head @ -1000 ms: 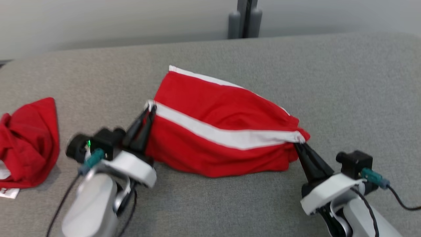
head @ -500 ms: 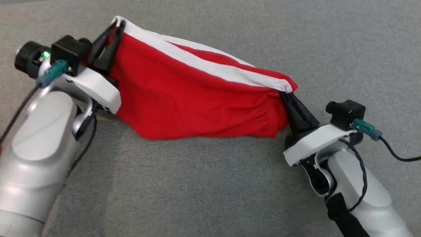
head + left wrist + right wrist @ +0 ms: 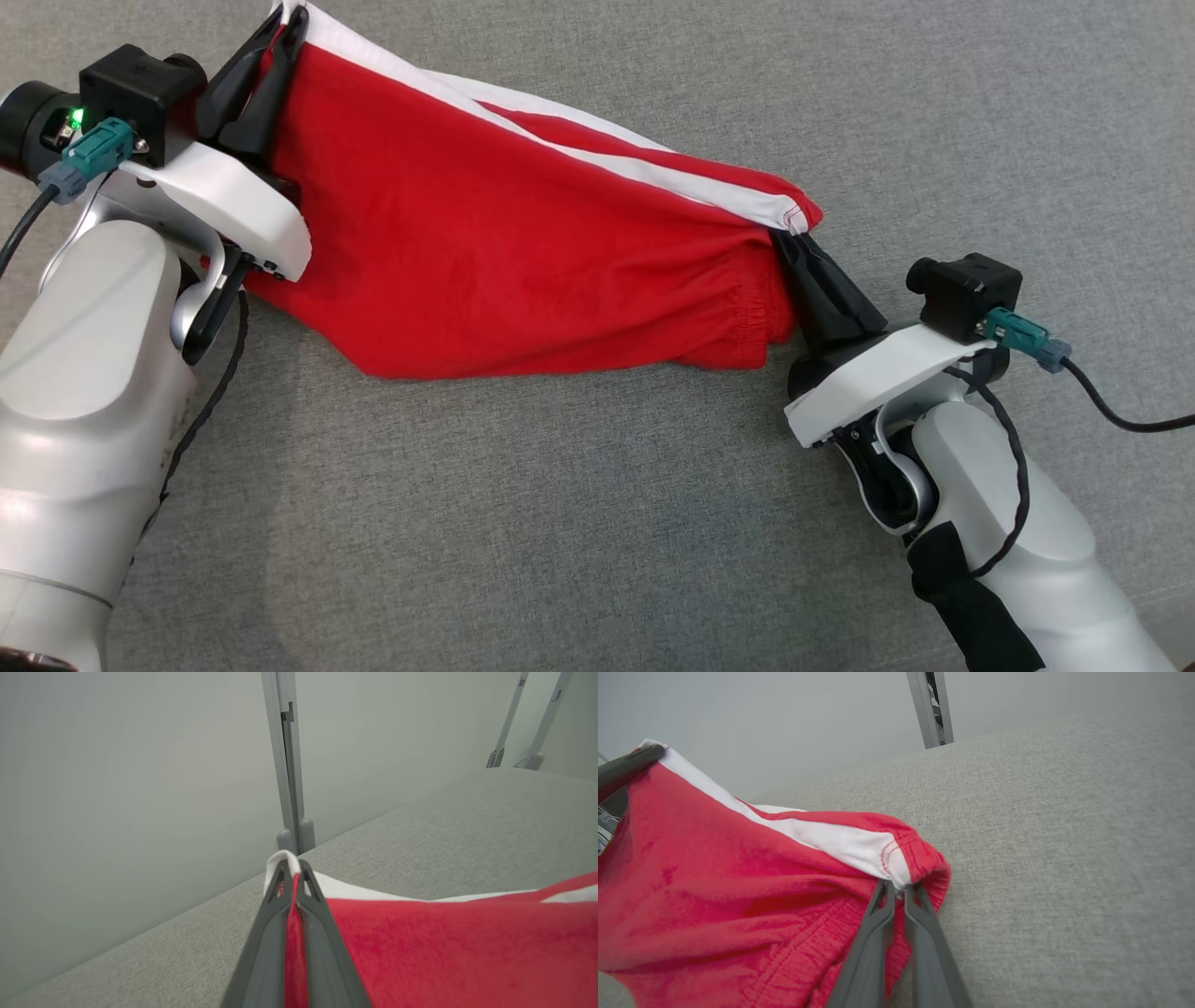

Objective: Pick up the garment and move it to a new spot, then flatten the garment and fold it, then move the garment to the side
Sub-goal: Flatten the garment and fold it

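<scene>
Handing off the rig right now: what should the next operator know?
Left tool: shut on one top corner of the red fabric garment with a white stripe.
Right tool: shut on the opposite corner, by the gathered waistband.
Garment: stretched between them over the grey fabric surface; contact underneath unclear.
Done: pickup.
To do: set down at new spot, flatten, fold, move aside.

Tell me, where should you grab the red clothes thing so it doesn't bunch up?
Grip the two ends of the white-striped edge of the red garment, one pinch coming in from each side. That edge runs in a long straight line, so pulling its ends should spread the cloth. The left gripper and right gripper are shut there.
</scene>
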`<state>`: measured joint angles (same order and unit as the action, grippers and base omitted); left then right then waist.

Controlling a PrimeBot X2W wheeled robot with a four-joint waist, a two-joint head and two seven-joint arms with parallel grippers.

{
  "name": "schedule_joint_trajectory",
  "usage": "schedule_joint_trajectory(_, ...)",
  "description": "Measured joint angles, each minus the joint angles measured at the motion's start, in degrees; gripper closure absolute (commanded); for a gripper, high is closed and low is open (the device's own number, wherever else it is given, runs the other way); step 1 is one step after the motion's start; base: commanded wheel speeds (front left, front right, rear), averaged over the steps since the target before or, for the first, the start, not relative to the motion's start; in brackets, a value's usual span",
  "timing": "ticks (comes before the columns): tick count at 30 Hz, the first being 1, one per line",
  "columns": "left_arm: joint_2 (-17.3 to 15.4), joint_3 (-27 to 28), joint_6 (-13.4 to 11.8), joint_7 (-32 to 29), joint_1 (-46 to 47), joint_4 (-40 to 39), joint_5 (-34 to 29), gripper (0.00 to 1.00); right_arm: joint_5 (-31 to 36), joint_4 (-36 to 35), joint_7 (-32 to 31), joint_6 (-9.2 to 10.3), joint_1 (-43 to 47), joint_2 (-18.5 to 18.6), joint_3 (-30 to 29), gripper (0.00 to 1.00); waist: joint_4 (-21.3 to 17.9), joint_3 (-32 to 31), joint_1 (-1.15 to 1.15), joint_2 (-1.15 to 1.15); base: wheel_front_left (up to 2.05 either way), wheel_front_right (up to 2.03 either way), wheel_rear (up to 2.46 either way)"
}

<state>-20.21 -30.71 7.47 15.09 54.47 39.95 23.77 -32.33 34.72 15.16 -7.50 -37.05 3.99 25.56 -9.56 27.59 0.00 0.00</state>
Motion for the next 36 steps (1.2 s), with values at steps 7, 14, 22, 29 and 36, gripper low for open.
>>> schedule_joint_trajectory(7,2.4,3.4,0.0,0.0,-1.0,1.1,-3.0,1.0,0.8,-0.4,0.0,-0.01,0.8,0.0,-1.3,1.0,0.0,0.0,0.0,0.0,0.0,0.0,0.0)
schedule_joint_trajectory(14,4.0,4.7,0.0,0.0,-0.4,3.6,-4.7,1.0,1.6,-1.3,0.0,0.0,1.2,-0.1,-1.8,1.0,-0.4,0.6,0.0,0.0,0.0,0.0,0.0)
schedule_joint_trajectory(22,4.6,7.9,-1.3,0.0,1.2,9.7,-7.6,1.0,2.1,-2.1,0.0,-0.02,0.5,-0.6,-1.8,1.0,-1.6,2.0,0.0,0.0,0.0,0.0,0.0)
schedule_joint_trajectory(29,5.2,9.3,-2.5,0.0,3.5,12.2,-9.3,1.0,2.2,-2.5,0.0,-0.01,-0.9,-0.8,-1.4,1.0,-2.1,3.1,0.0,0.0,0.0,0.0,0.0)
schedule_joint_trajectory(36,5.9,10.2,-3.7,0.0,4.5,14.9,-10.3,0.53,2.1,-3.3,0.0,0.0,-1.8,-1.0,-0.8,0.29,-2.3,4.0,0.0,0.0,0.0,0.0,0.0)
